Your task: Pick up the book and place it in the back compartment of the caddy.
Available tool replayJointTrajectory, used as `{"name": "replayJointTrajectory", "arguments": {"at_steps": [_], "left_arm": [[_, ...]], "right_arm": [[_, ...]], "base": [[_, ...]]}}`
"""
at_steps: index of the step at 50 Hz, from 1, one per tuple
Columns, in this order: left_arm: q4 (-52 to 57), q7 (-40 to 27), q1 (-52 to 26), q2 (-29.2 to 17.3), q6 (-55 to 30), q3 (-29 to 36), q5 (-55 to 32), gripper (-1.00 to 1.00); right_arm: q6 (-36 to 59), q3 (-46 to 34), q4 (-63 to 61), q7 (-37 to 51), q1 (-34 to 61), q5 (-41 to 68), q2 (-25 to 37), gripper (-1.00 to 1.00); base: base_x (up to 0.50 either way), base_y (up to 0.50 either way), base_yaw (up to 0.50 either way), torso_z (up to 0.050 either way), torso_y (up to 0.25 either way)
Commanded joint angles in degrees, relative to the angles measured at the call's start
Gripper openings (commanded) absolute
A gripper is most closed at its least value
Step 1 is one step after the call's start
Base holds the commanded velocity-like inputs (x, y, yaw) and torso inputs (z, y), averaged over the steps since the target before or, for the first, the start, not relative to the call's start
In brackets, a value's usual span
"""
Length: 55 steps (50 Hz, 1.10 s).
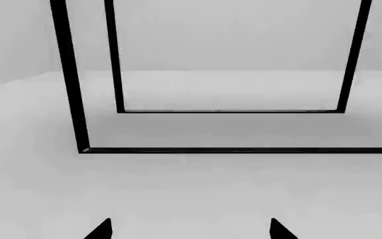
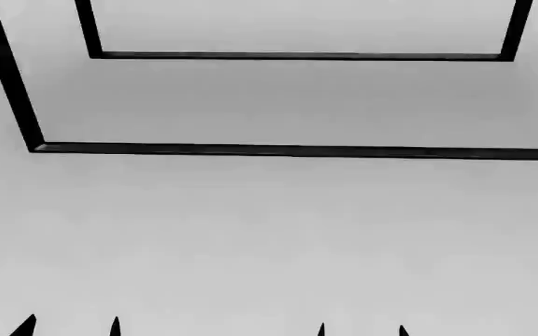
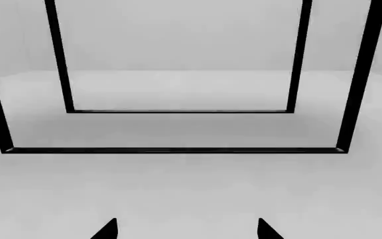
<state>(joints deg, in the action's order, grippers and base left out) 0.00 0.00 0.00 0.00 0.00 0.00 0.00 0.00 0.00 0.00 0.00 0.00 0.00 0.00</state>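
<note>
The book, the caddy and its back compartment are out of view in all three views. My left gripper [image 2: 70,327] shows only as two dark fingertips at the bottom edge of the head view, set apart with nothing between them. It also shows in the left wrist view [image 1: 191,230], open and empty. My right gripper [image 2: 363,330] shows the same way, and in the right wrist view [image 3: 186,230] its tips stand wide apart and empty. Both hang over bare grey floor.
A thin black rectangular frame [image 2: 297,150] stands ahead on the grey floor, with a second black frame [image 2: 297,55] behind it. Both show in the left wrist view [image 1: 244,150] and the right wrist view [image 3: 171,150]. Pale grey walls rise beyond.
</note>
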Motion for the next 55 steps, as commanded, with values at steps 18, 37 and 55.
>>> {"name": "replayJointTrajectory", "arguments": {"at_steps": [18,37,55], "left_arm": [[-0.54,-3.33,-0.16,-3.22,1.95,4.14,-2.55,1.0],[1.01,-4.03,-0.02,-4.73,2.32,6.17,-4.77,1.0],[2.35,-5.49,0.26,-6.06,2.21,7.96,-5.08,1.0]], "right_arm": [[-0.29,-3.93,-0.62,4.27,0.03,2.32,3.13,1.0],[-0.3,-5.46,-1.51,6.67,0.12,3.29,4.57,1.0],[-0.48,-6.84,-1.77,8.17,0.09,4.25,5.66,1.0]], "base": [[0.0,0.0,0.0,0.0,0.0],[0.0,0.0,0.0,0.034,0.0],[0.0,0.0,0.0,0.05,0.0]]}}
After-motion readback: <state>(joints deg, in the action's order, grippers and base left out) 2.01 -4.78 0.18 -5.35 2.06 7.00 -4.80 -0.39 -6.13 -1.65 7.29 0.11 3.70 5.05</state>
